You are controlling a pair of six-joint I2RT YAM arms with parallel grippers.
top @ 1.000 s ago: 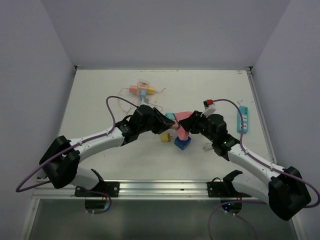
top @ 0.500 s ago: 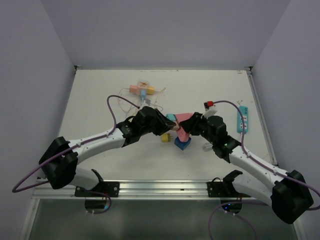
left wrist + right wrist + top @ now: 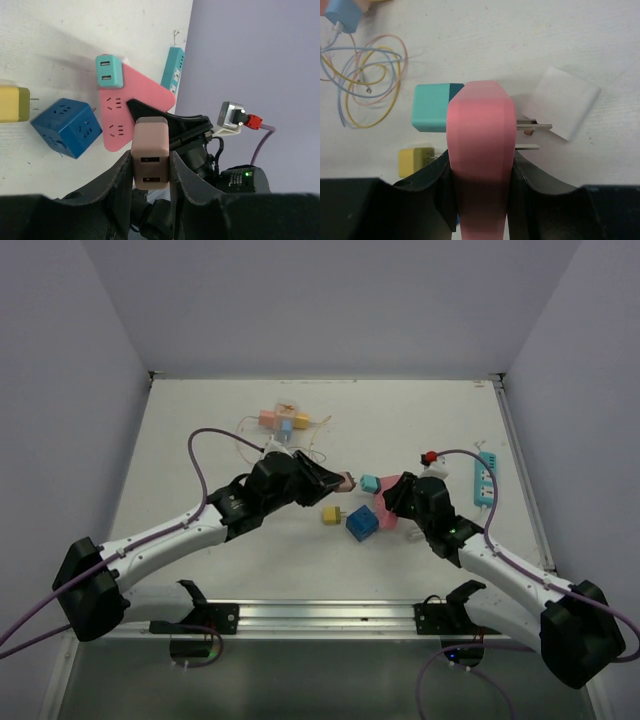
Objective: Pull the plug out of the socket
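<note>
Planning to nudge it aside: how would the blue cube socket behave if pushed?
With flat faces, the blue cube socket probably slides or pivots rather than rolls. It looks like rigid moulded plastic, so likely stiff. The yellow plug lies close beside it; a push that way might shove both.

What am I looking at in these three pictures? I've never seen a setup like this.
Two robot arms are bolted to the near edge of a white table, each ending in a two-finger gripper. One picture looks down from above; the other two come from cameras on the left and right wrists. The left gripper is shut on a beige plug, held clear of the pink socket, which the right gripper clamps. A teal plug sits against that socket. Lying loose: a blue cube, a yellow plug, a white adapter, a teal strip and coiled wires.
</note>
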